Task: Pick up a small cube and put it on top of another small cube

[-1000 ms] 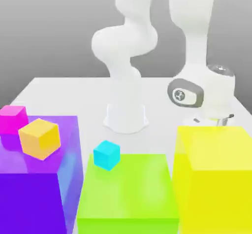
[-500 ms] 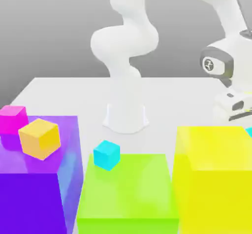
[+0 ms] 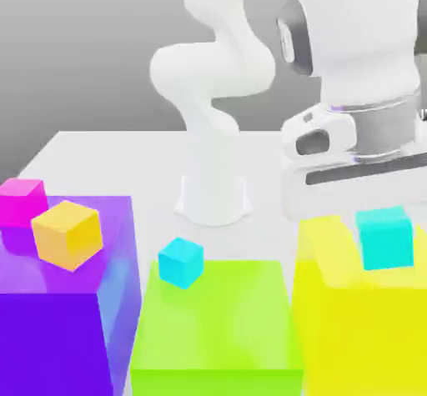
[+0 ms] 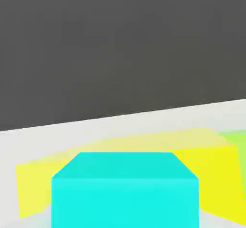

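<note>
In the exterior view, large purple block (image 3: 50, 344) towards eight o'clock, green block (image 3: 221, 319) at six. Towards four, yellow block (image 3: 359, 328).

my outside cam facing the arm's base (image 3: 213, 198) from across the blocks, looking slightly down, hand cam right up close on the turquoise cube (image 4: 125, 203), yellow block (image 3: 363, 336) in both

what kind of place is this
Probably a robotics simulation: a jointed white robot arm, plain glossy blocks such as the large yellow one and flat lime-green one, and a bare grey gradient backdrop.
</note>
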`<state>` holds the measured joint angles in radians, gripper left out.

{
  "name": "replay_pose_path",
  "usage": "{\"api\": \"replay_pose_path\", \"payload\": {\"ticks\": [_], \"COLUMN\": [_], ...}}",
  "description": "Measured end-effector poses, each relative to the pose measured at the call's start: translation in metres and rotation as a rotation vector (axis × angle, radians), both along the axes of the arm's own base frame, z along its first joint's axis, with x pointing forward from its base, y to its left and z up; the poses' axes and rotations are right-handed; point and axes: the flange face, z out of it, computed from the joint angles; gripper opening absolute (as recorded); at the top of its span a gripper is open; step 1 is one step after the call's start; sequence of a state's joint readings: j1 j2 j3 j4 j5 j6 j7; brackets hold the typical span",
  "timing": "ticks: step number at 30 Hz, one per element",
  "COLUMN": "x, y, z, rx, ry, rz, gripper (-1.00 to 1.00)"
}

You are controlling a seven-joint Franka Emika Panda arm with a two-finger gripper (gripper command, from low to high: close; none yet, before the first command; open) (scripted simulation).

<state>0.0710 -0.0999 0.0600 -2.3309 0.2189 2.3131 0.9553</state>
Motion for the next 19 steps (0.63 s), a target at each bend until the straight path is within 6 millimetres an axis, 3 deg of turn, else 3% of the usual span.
{"api": "replay_pose_path", "payload": {"ticks": [5,8,12,13,15,16,19], "x": [-0.022,-0.052,-0.101,-0.109,-0.116,-0.118,-0.118], "y": [-0.127,-0.202,-0.303,-0.318,-0.329,-0.331,-0.331], "z": [0.019,0.030,0.061,0.056,0.032,0.020,0.020], "rx": [-0.101,-0.146,-0.147,-0.145,-0.144,-0.144,-0.144], "ry": [0.041,0.079,0.097,0.099,0.100,0.101,0.101], "rz": [-0.078,-0.149,-0.322,-0.351,-0.373,-0.377,-0.377], "gripper": [-1.00,-1.00,-1.00,-1.00,-1.00,1.00,1.00]}}
